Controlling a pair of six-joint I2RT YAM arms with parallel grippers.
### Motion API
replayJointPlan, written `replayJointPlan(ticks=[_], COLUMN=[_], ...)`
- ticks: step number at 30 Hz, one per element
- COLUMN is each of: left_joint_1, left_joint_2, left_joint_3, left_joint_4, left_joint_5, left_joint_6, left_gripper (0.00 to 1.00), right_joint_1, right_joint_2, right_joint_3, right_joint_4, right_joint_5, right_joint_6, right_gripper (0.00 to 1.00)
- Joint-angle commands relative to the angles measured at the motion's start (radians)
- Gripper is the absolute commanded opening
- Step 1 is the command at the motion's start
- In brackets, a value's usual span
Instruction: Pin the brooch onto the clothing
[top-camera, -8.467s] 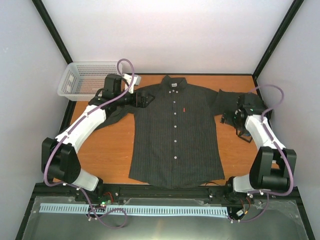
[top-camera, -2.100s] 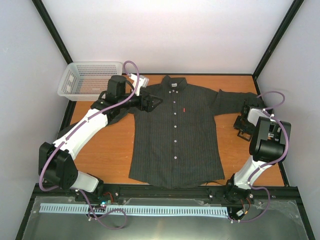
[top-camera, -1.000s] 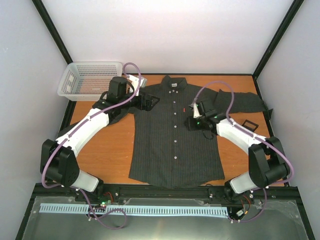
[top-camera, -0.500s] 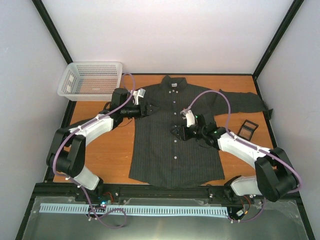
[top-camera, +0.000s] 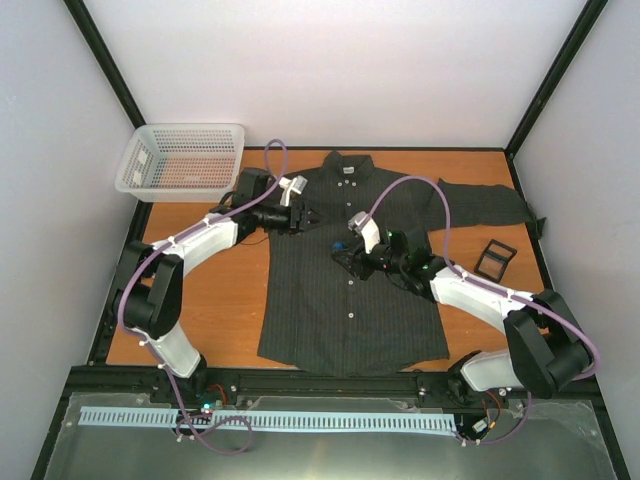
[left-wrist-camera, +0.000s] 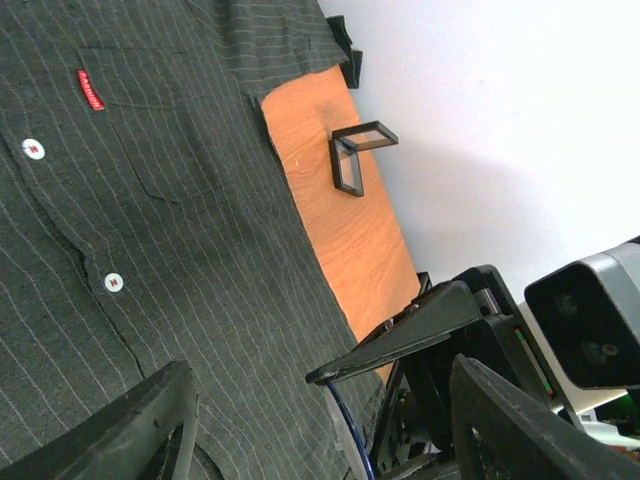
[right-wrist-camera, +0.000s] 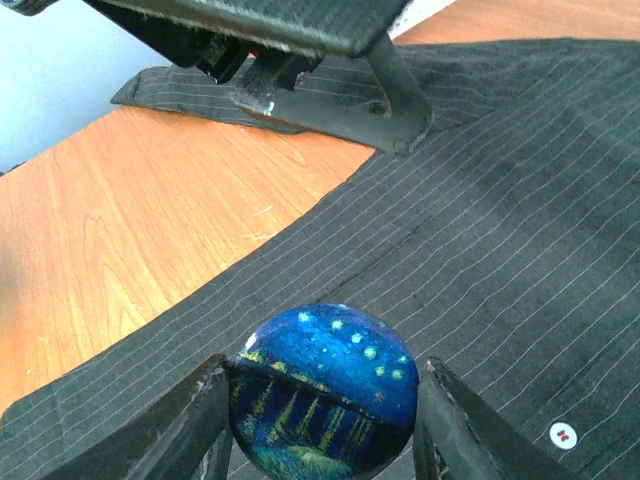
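Note:
The clothing (top-camera: 350, 270), a dark pinstriped shirt with white buttons and a red tag (left-wrist-camera: 91, 89), lies flat on the orange table (top-camera: 220, 300), collar at the far side. My right gripper (top-camera: 343, 256) hovers over the chest by the button row, shut on the brooch (right-wrist-camera: 325, 385), a round blue badge with a starry night painting, held by its edges. My left gripper (top-camera: 308, 217) is over the shirt's upper left chest, facing the right one. Its fingers (left-wrist-camera: 150, 425) stand wide apart with only fabric between them. In the left wrist view, the right gripper's finger (left-wrist-camera: 400, 340) shows close ahead.
A white mesh basket (top-camera: 180, 160) stands at the far left corner. A small black square frame (top-camera: 494, 260) sits on the table right of the shirt, on the near side of the sleeve (top-camera: 480, 205). Bare orange table lies on both sides of the shirt.
My right gripper has carried the brooch leftward across the chest to the button row. My left arm has folded in, bringing its gripper slightly nearer and to the right, with its jaws narrower than before.

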Motion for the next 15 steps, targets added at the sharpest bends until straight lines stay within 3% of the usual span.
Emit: replayJointPlan(ticks=[1, 15], left_joint_1=[-0.027, -0.087], left_joint_2=[0.03, 0.09], left_joint_3=[0.058, 0.13], left_joint_4=[-0.091, -0.225], left_joint_5=[0.034, 0.032], left_joint_6=[0.086, 0.173], left_gripper=[0.65, 0.41], right_joint_1=[0.011, 0.012], right_joint_2=[-0.002, 0.052], right_joint_3=[-0.01, 0.016], right_joint_4=[0.056, 0.079], right_joint_5=[0.005, 0.016], right_joint_6=[-0.062, -0.073], right_gripper=[0.45, 0.45])
